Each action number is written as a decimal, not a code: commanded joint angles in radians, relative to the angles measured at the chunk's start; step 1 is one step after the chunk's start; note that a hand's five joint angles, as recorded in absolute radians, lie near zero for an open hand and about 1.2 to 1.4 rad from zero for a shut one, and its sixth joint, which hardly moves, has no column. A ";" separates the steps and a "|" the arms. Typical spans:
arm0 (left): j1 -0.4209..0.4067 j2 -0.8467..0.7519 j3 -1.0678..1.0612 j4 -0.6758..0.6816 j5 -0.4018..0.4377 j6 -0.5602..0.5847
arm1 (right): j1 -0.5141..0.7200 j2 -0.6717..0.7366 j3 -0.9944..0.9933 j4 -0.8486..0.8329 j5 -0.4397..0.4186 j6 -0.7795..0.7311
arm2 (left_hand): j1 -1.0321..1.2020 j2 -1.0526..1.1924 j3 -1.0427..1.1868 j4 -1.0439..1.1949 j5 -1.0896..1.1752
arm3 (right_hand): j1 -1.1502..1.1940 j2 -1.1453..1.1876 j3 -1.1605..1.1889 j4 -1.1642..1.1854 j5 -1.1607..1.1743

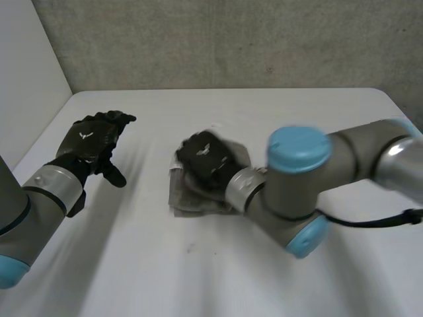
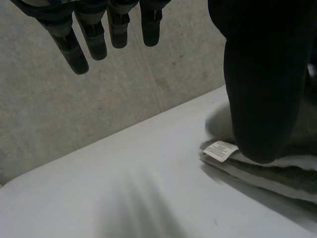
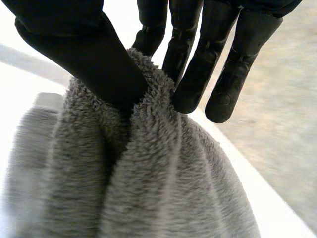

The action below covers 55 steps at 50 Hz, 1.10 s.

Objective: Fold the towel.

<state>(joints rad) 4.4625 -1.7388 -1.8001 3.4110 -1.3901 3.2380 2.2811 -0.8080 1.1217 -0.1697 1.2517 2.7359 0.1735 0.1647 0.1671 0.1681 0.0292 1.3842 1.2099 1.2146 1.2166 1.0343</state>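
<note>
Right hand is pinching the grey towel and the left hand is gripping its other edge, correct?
No, one thing is off. The left hand grips nothing: the head view shows it open and apart from the towel, above the table. The right hand does pinch the grey towel, as stated.

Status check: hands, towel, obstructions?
Right hand pinching grey fluffy towel, folded pile mid white table. Left hand open, apart from it.
</note>
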 commanded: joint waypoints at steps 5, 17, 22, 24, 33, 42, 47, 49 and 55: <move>-0.003 0.004 0.061 -0.007 -0.006 -0.003 | 0.058 -0.015 -0.001 0.070 0.043 -0.013 | 0.001 0.010 0.007 0.006 -0.029 | -0.986 -0.812 -0.816 -0.818 -0.811; -0.130 -0.169 0.361 -0.123 -0.024 -0.202 | -0.158 -0.281 0.211 0.045 0.158 0.375 | 0.034 0.043 0.041 0.040 0.004 | -1.210 -1.035 -1.040 -1.042 -1.034; -0.195 -0.286 0.475 -0.226 -0.026 -0.256 | -0.233 -0.286 0.240 0.096 0.152 0.450 | 0.034 0.043 0.041 0.040 0.004 | -1.210 -1.035 -1.040 -1.042 -1.034; -0.251 -0.361 0.527 -0.271 -0.026 -0.273 | -0.250 -0.261 0.227 0.130 0.146 0.462 | 0.031 0.040 0.038 0.037 0.001 | -1.210 -1.035 -1.040 -1.042 -1.034; -0.304 -0.490 0.564 -0.288 -0.144 -0.268 | -0.235 -0.137 0.104 0.213 0.140 0.455 | 0.031 0.040 0.038 0.037 0.001 | -1.210 -1.035 -1.040 -1.042 -1.034; -0.270 -0.516 0.510 -0.285 -0.253 -0.257 | -0.170 0.021 -0.036 0.248 0.097 0.423 | 0.019 0.028 0.026 0.025 -0.011 | -1.210 -1.035 -1.040 -1.042 -1.034; -0.252 -0.510 0.467 -0.283 -0.251 -0.245 | -0.138 0.098 -0.111 0.273 0.107 0.358 | 0.016 0.025 0.023 0.022 -0.014 | -1.210 -1.035 -1.040 -1.042 -1.034; -0.252 -0.510 0.461 -0.283 -0.251 -0.239 | -0.133 0.125 -0.148 0.283 0.115 0.325 | 0.016 0.025 0.023 0.022 -0.014 | -1.210 -1.035 -1.040 -1.042 -1.034; -0.255 -0.498 0.438 -0.280 -0.250 -0.231 | -0.133 0.122 -0.160 0.285 0.149 0.312 | 0.011 0.019 0.017 0.016 -0.020 | -1.210 -1.035 -1.040 -1.042 -1.034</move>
<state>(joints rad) 4.2109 -2.2499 -1.3416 3.1289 -1.6455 2.9991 2.1459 -0.6923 0.9847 0.1087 1.3690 3.0731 0.1737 0.1738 0.1723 0.1707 0.0292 0.1813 0.1698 0.1685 0.1743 0.0550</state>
